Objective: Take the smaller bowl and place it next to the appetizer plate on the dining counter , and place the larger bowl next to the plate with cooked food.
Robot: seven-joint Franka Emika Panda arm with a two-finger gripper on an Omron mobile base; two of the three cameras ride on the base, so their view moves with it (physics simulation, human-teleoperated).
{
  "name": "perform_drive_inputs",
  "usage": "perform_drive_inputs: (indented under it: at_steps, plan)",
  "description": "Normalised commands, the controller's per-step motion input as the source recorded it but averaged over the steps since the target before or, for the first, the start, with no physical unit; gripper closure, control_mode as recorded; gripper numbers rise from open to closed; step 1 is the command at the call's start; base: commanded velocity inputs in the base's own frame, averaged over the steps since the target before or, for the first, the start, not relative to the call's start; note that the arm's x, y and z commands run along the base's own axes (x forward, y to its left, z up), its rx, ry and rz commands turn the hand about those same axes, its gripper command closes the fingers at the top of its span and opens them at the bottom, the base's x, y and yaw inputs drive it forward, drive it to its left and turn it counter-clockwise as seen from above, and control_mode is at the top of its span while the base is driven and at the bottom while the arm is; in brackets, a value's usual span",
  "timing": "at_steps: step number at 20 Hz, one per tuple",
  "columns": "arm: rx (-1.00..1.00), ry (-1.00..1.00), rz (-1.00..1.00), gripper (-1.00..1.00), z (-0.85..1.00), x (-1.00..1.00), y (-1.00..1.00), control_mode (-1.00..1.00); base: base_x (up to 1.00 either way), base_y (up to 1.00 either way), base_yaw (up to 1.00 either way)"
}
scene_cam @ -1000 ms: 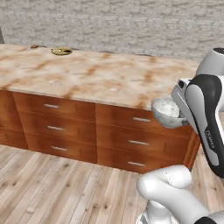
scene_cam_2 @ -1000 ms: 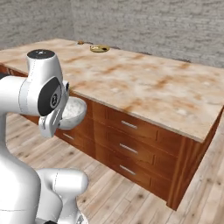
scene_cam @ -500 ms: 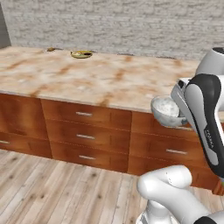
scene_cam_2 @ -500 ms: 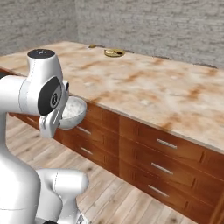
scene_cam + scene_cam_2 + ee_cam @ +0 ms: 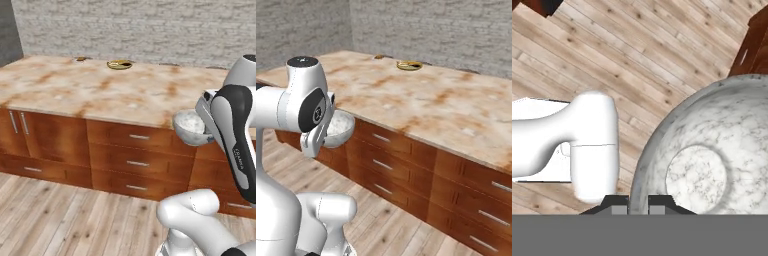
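Beside the dining counter (image 5: 100,92), gripper (image 5: 638,204) pinches the smaller bowl (image 5: 712,160).

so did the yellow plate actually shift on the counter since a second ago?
No. The plate sits at the same far edge of the counter; the camera moved.

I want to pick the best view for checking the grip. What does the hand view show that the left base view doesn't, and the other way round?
Hand view: the bowl's inside, the fingertips pinching its rim, plank floor underneath. Left base view: the marbled counter, a yellow plate at its far edge, the drawers. Both: the grey-white bowl, carried in the air, off the counter.
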Motion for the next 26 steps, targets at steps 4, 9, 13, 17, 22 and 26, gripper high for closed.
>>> perform_drive_inputs:
  at_steps: [4,9,13,17,22,26]
  plan:
    - [0.0,0.0,0.0,1.0,0.0,0.0,0.0,1.0,0.54,1.0,-0.07]
    - [0.0,0.0,0.0,1.0,0.0,0.0,0.0,1.0,0.61,1.0,-0.08]
    - [0.0,0.0,0.0,1.0,0.0,0.0,0.0,1.0,0.52,1.0,-0.08]
    - [0.0,0.0,0.0,1.0,0.0,0.0,0.0,1.0,0.33,1.0,-0.09]
    - [0.0,0.0,0.0,1.0,0.0,0.0,0.0,1.0,0.3,1.0,-0.12]
    - [0.0,0.0,0.0,1.0,0.0,0.0,0.0,1.0,0.31,1.0,-0.11]
